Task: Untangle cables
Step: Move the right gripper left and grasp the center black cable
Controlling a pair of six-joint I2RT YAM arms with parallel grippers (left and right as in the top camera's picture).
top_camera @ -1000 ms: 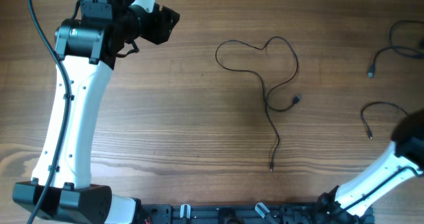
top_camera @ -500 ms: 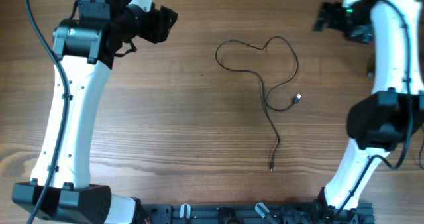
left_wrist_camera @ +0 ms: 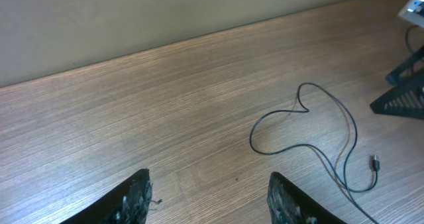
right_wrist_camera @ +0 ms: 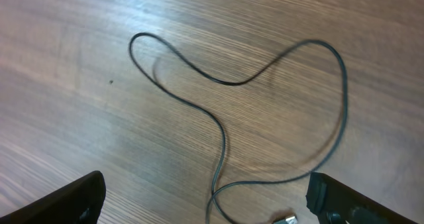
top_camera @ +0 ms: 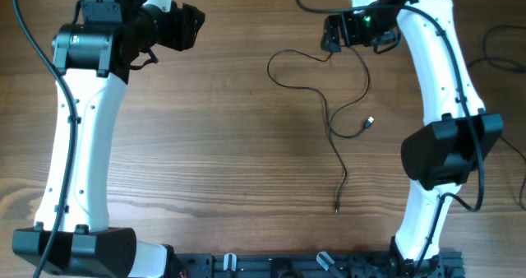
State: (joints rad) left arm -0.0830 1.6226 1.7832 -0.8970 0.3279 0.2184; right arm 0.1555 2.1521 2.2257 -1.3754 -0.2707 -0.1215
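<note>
The bench (top_camera: pixel 205 171) is pale brown wood with fine straight grain, smooth, with a faint sheen in places. The cable (right_wrist_camera: pixel 232 83) has a thin black jacket, smooth and slightly glossy; its plug (top_camera: pixel 370 122) ends in bright silvery metal. The left arm (top_camera: pixel 82 146) and right arm (top_camera: pixel 442 64) wear glossy white plastic shells with matt black joints. The fingers (left_wrist_camera: pixel 136 201) of the left pincer (left_wrist_camera: pixel 209 201) look black, matt and rough-surfaced. The wall (left_wrist_camera: pixel 132 12) is plain matt beige
</note>
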